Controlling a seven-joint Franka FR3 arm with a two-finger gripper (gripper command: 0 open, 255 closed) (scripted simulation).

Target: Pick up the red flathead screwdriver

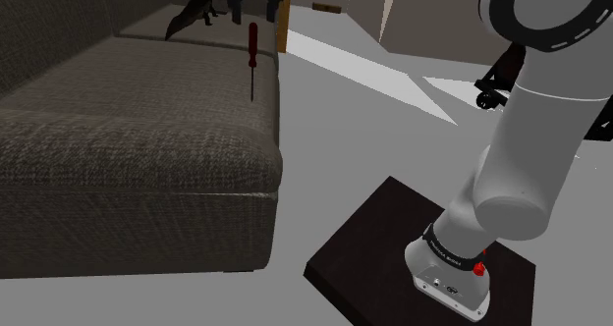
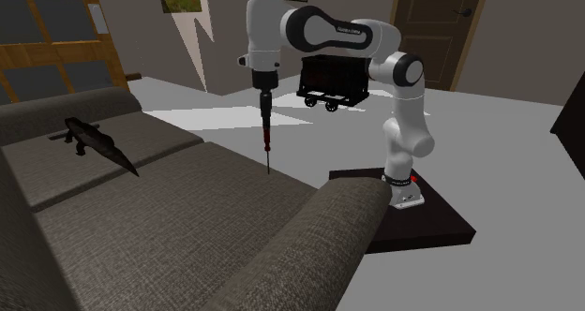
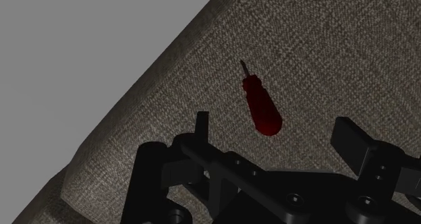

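Observation:
The red flathead screwdriver (image 1: 252,45) stands upright over the brown sofa seat (image 1: 147,128), handle up, its thin shaft pointing down at the cushion. Whether the tip touches the fabric I cannot tell. My black gripper (image 1: 253,16) hangs straight above it, open. In the wrist view the red handle (image 3: 262,110) sits midway between the two fingers (image 3: 201,125), which stand well apart and do not touch it. From the second exterior view the gripper (image 2: 263,92) tops the screwdriver (image 2: 266,124) near the seat's front edge.
A dark lizard-like figure (image 2: 97,141) lies further along the sofa seat (image 2: 169,206). The sofa armrest (image 2: 319,234) rises between seat and stand. A black wheeled cart (image 2: 330,81) sits on the grey floor behind the arm. My base stands on a dark box (image 1: 373,245).

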